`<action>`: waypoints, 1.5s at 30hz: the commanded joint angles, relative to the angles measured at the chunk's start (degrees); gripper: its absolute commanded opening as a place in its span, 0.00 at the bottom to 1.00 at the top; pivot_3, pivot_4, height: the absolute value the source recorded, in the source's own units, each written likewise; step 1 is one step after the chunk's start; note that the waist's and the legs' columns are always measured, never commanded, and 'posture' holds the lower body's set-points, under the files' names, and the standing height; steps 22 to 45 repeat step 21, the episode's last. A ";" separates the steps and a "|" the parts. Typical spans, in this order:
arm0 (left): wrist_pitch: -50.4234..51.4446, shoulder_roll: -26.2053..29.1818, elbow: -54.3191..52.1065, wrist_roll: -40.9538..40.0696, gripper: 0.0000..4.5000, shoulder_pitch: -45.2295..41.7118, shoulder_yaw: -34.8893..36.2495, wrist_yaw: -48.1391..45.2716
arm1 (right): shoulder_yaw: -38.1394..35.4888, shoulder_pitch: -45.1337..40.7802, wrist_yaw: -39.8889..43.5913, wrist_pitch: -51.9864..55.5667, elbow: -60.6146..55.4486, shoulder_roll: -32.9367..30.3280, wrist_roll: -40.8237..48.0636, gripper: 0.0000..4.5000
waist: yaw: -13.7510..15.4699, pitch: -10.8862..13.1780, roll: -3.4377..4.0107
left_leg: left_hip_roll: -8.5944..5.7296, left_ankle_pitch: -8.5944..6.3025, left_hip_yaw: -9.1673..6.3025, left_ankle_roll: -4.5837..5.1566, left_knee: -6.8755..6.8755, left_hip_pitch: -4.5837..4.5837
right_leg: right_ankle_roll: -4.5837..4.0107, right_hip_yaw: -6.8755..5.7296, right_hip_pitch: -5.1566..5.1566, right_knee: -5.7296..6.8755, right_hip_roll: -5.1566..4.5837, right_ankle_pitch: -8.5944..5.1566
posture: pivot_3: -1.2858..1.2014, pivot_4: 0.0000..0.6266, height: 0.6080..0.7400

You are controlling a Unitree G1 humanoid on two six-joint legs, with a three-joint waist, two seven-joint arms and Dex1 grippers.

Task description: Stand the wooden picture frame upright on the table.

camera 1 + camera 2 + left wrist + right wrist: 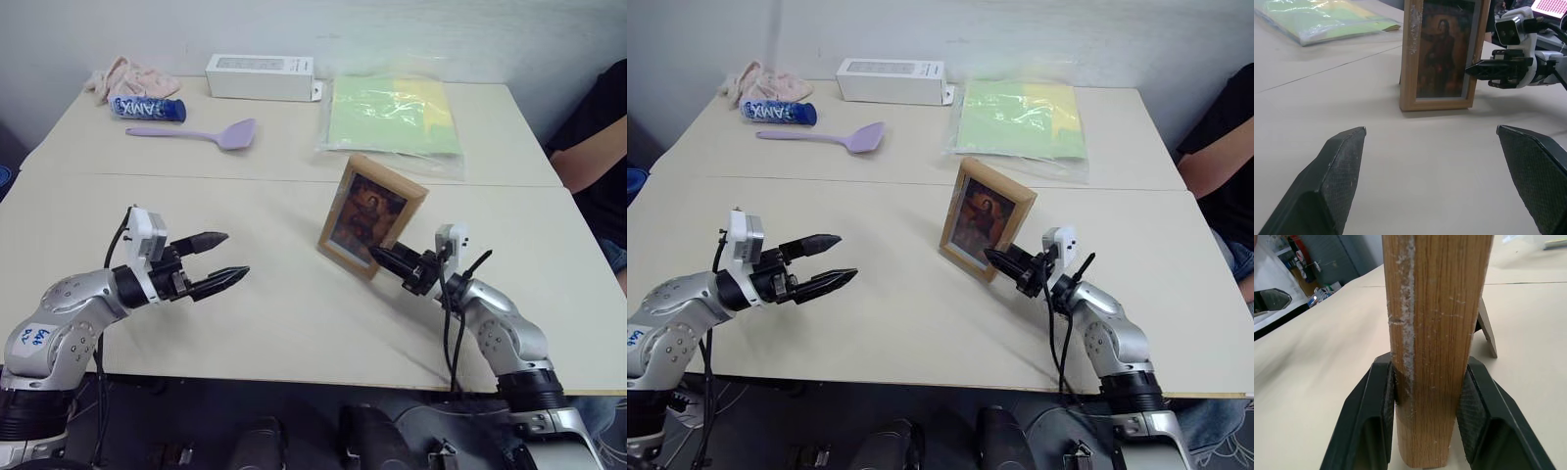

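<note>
The frame's (pixel 371 216) back and stand are hidden from the head views; in the right wrist view only a strip of the stand (pixel 1487 327) is seen behind the frame's edge, whose top is cut off at 12 o'clock. In the left wrist view the frame's top is likewise cut off. The person (pixel 600 137) at 3 o'clock is cropped by the edge, so that only an arm, dark shirt and part of the blue jeans are seen. The lettering on the blue tube (pixel 147 109) at 11 o'clock is only partly legible. The print on the white box (pixel 260 76) cannot be read.
</note>
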 commanded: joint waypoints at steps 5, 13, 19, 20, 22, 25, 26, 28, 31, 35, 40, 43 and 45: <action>0.05 -0.41 -0.43 1.53 1.00 -0.54 2.39 -1.00 | -1.21 0.70 -0.92 -0.66 -0.76 1.87 -4.33 0.45 | -0.16 -0.08 -0.13 | 0.00 0.00 0.00 -0.01 -0.01 0.12 | 0.00 0.05 0.09 0.02 0.00 0.00 | 0.52 0.24 1.00; -5.34 0.86 2.60 8.22 1.00 3.15 3.41 -4.01 | -3.24 4.68 6.69 -6.15 -5.96 -2.51 -7.67 0.99 | 0.08 -0.05 -0.09 | -0.01 -0.01 0.01 0.00 -0.12 -0.12 | 0.01 0.01 -0.12 0.00 0.00 0.01 | 0.52 0.24 1.00; -18.21 2.52 8.70 17.93 1.00 11.30 6.22 -7.18 | -7.63 13.09 15.74 -24.50 -6.15 -12.01 -15.94 0.99 | 0.14 -0.05 -0.08 | -0.02 -0.06 0.05 0.05 -0.16 -0.12 | 0.01 0.01 -0.11 -0.26 0.00 0.01 | 0.52 0.24 1.00; -21.27 2.81 9.88 19.32 1.00 12.67 6.64 -8.12 | -7.44 15.30 18.74 -29.51 -5.50 -13.95 -17.80 0.99 | 0.15 -0.04 -0.08 | -0.02 -0.06 0.06 0.05 -0.23 -0.09 | 0.01 0.01 -0.10 -0.29 0.00 0.01 | 0.52 0.24 1.00; -23.82 3.04 10.87 20.47 1.00 13.86 6.94 -8.94 | -7.36 17.06 20.43 -34.04 -4.51 -15.41 -19.69 0.99 | 0.15 -0.04 -0.08 | -0.02 -0.07 0.07 0.05 -0.24 -0.10 | 0.01 0.01 -0.10 -0.31 0.01 0.01 | 0.52 0.24 1.00; -23.82 3.04 10.87 20.47 1.00 13.86 6.94 -8.94 | -7.36 17.06 20.43 -34.04 -4.51 -15.41 -19.69 0.99 | 0.15 -0.04 -0.08 | -0.02 -0.07 0.07 0.05 -0.24 -0.10 | 0.01 0.01 -0.10 -0.31 0.01 0.01 | 0.52 0.24 1.00; -23.82 3.04 10.87 20.47 1.00 13.86 6.94 -8.94 | -7.36 17.06 20.43 -34.04 -4.51 -15.41 -19.69 0.99 | 0.15 -0.04 -0.08 | -0.02 -0.07 0.07 0.05 -0.24 -0.10 | 0.01 0.01 -0.10 -0.31 0.01 0.01 | 0.52 0.24 1.00; -23.82 3.04 10.87 20.47 1.00 13.86 6.94 -8.94 | -7.36 17.06 20.43 -34.04 -4.51 -15.41 -19.69 0.99 | 0.15 -0.04 -0.08 | -0.02 -0.07 0.07 0.05 -0.24 -0.10 | 0.01 0.01 -0.10 -0.31 0.01 0.01 | 0.52 0.24 1.00; -23.82 3.04 10.87 20.47 1.00 13.86 6.94 -8.94 | -7.36 17.06 20.43 -34.04 -4.51 -15.41 -19.69 0.99 | 0.15 -0.04 -0.08 | -0.02 -0.07 0.07 0.05 -0.24 -0.10 | 0.01 0.01 -0.10 -0.31 0.01 0.01 | 0.52 0.24 1.00; -23.82 3.04 10.87 20.47 1.00 13.86 6.94 -8.94 | -7.36 17.06 20.43 -34.04 -4.51 -15.41 -19.69 0.99 | 0.15 -0.04 -0.08 | -0.02 -0.07 0.07 0.05 -0.24 -0.10 | 0.01 0.01 -0.10 -0.31 0.01 0.01 | 0.52 0.24 1.00; -23.82 3.04 10.87 20.47 1.00 13.86 6.94 -8.94 | -7.36 17.06 20.43 -34.04 -4.51 -15.41 -19.69 0.99 | 0.15 -0.04 -0.08 | -0.02 -0.07 0.07 0.05 -0.24 -0.10 | 0.01 0.01 -0.10 -0.31 0.01 0.01 | 0.52 0.24 1.00; -23.82 3.04 10.87 20.47 1.00 13.86 6.94 -8.94 | -7.36 17.06 20.43 -34.04 -4.51 -15.41 -19.69 0.99 | 0.15 -0.04 -0.08 | -0.02 -0.07 0.07 0.05 -0.24 -0.10 | 0.01 0.01 -0.10 -0.31 0.01 0.01 | 0.52 0.24 1.00; -23.82 3.04 10.87 20.47 1.00 13.86 6.94 -8.94 | -7.36 17.06 20.43 -34.04 -4.51 -15.41 -19.69 0.99 | 0.15 -0.04 -0.08 | -0.02 -0.07 0.07 0.05 -0.24 -0.10 | 0.01 0.01 -0.10 -0.31 0.01 0.01 | 0.52 0.24 1.00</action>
